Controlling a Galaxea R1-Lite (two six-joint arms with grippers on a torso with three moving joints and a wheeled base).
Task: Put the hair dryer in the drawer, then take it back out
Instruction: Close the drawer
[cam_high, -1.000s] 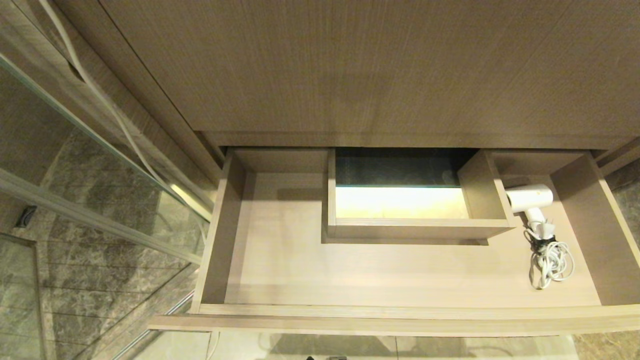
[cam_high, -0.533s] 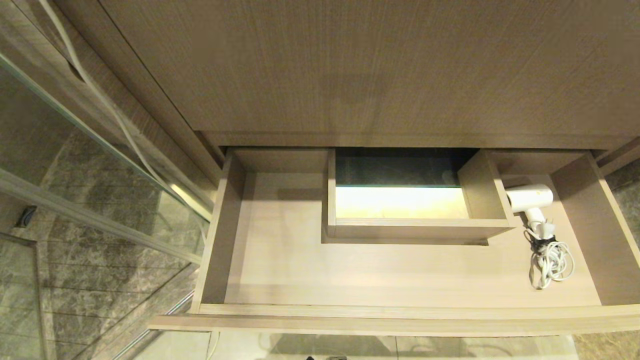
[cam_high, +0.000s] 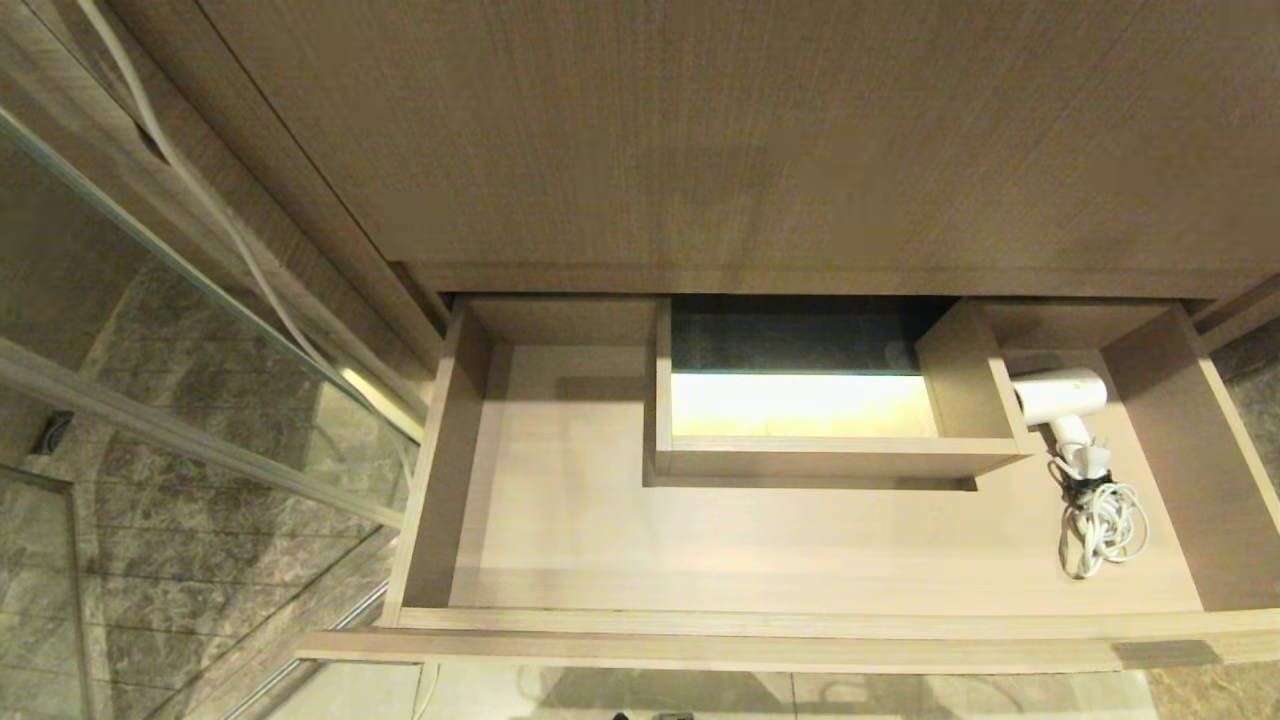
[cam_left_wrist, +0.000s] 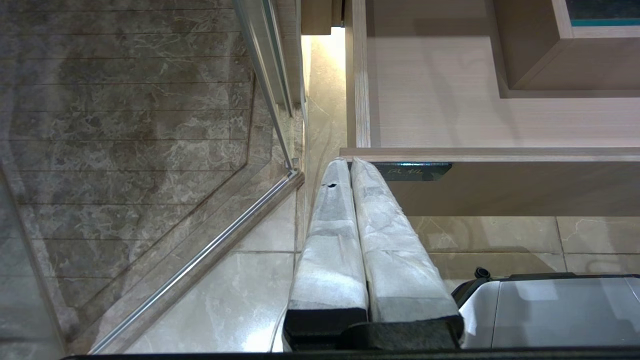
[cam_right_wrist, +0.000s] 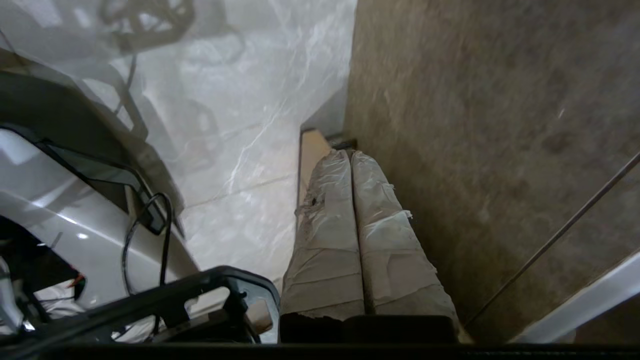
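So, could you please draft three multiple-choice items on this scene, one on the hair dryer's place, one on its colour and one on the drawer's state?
1. Where does the hair dryer lie?
A. At the drawer's right end, beside the boxed cut-out
B. At the drawer's left end
C. On the floor in front of the drawer

2. What colour is the hair dryer's body?
A. Black
B. White
C. Red

3. What state is the drawer in?
A. Fully shut
B. Taken off and lying on the floor
C. Pulled open

Answers: 1 A, since the head view shows it on the drawer's floor just right of the cut-out, with its coiled cord beside it. 2 B, as the rounded body shows white. 3 C, because the drawer's pale inside lies fully exposed.
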